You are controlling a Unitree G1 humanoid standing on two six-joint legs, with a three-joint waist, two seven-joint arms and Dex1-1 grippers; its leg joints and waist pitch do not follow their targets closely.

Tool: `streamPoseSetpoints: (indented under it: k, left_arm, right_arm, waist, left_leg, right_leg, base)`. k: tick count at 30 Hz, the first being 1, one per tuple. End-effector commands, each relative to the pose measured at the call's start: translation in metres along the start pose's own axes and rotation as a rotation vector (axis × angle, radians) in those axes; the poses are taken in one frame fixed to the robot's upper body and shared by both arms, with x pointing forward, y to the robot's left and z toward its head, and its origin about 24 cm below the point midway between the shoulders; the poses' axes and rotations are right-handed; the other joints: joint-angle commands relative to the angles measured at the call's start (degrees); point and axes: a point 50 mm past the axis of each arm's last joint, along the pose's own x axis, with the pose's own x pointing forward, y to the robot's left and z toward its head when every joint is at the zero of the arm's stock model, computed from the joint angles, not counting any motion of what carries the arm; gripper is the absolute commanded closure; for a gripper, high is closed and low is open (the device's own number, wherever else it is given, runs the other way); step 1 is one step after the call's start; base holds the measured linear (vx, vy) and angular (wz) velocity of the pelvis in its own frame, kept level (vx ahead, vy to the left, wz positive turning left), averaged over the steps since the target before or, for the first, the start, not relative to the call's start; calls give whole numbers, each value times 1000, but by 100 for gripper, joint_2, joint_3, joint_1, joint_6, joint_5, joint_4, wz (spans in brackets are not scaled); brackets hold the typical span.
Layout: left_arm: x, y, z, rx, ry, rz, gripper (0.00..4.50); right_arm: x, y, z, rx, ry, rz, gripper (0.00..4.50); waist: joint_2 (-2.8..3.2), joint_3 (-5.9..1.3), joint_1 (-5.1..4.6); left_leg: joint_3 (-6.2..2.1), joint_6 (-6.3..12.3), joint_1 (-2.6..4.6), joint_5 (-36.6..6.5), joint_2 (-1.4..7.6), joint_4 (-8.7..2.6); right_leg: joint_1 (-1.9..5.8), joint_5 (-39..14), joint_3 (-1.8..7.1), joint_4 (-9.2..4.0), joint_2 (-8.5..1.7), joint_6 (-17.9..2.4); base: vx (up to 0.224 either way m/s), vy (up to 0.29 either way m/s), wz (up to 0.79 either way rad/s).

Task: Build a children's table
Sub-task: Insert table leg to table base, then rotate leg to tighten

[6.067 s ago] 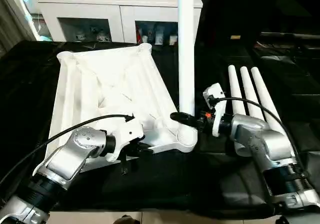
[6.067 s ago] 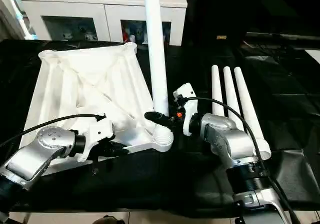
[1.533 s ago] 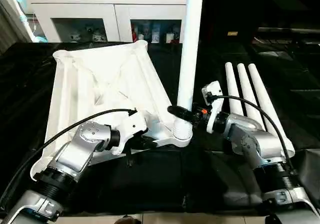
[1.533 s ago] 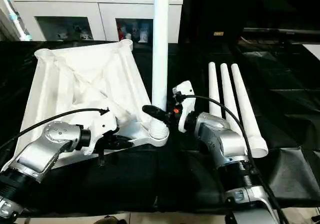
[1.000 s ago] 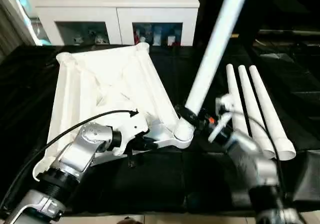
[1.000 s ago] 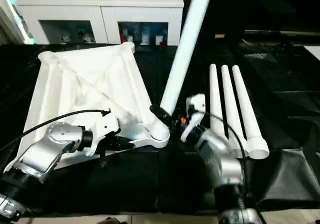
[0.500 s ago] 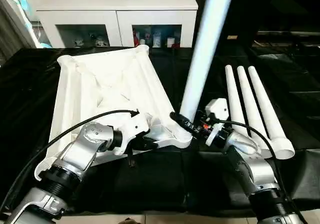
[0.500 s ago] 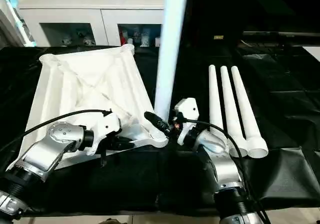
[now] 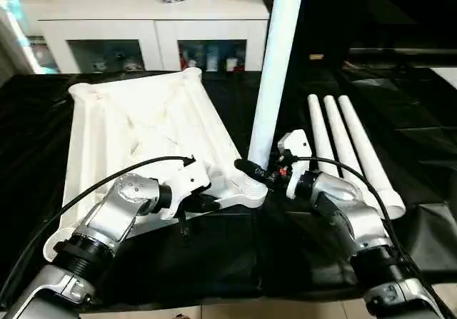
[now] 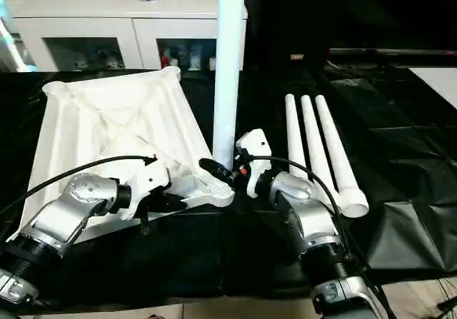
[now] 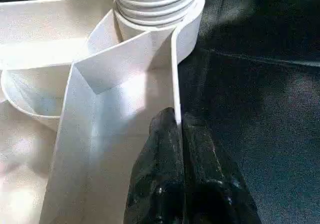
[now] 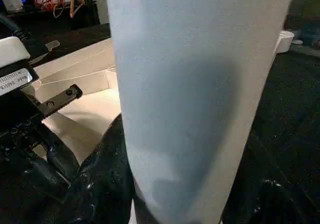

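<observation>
Left wrist view: left gripper (image 11: 179, 129) pinches tabletop rim (image 11: 174, 73).

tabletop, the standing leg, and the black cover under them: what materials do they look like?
Tabletop: looks like moulded white plastic, semi-gloss; thin ribs and one-piece round corner sockets.
Standing leg: smooth white tube, likely plastic; ridged rings at its base in the left wrist view.
Black cover: thin glossy sheet, wrinkled with shiny creases; plastic film or coated fabric, unclear.
</observation>
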Motion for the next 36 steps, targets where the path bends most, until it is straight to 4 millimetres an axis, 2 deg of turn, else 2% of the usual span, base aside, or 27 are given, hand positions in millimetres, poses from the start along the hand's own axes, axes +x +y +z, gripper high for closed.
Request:
streamPoseSetpoints:
  k: [1, 6, 15, 18, 32, 36]
  left_arm:
    - [-2, 2, 3, 23, 10, -10, 450]
    - [-5, 5, 1, 26, 22, -17, 450]
    - [-7, 7, 2, 43, 34, -17, 450]
    - [-7, 7, 1, 44, 36, -20, 450]
    - [-8, 7, -2, 48, 57, -20, 450]
    - [-2, 5, -4, 9, 76, -2, 450]
  right_arm:
    - [-16, -3, -46, 124, 202, -50, 266]
    - [-17, -5, -44, 125, 186, -47, 266]
    - [-20, -10, -43, 137, 192, -36, 266]
    - [-20, -9, -44, 133, 198, -24, 266]
    - [-20, -10, -46, 114, 226, -9, 266]
    - [-16, -11, -48, 135, 209, -94, 266]
  waist:
    - [65, -193, -37]
    - [77, -197, -27]
    - [87, -191, -23]
    - [61, -185, -22]
    - [53, -168, -19]
    - [68, -170, -25]
  left_leg:
    - [-354, -543, 254, -3927, 470, -603]
    - [-334, -511, 262, -3826, 474, -600]
    - [-333, -530, 266, -3889, 488, -615]
    - [-333, -511, 272, -3888, 485, -609]
    - [-354, -494, 280, -3982, 486, -617]
    - [-352, -509, 283, -4003, 484, -641]
  right_leg:
    - [-93, -3070, 259, -569, -540, -729]
    - [-101, -2943, 271, -571, -535, -785]
    - [-100, -2858, 271, -557, -530, -836]
    - [-109, -3008, 273, -576, -542, -795]
    - [-149, -3406, 274, -620, -554, -634]
    - [-139, -3343, 259, -632, -542, -628]
  base:
    - [0, 0, 0]
    - [0, 0, 0]
    - [0, 0, 0]
    - [0, 0, 0]
    - [0, 0, 0]
    - [0, 0, 0]
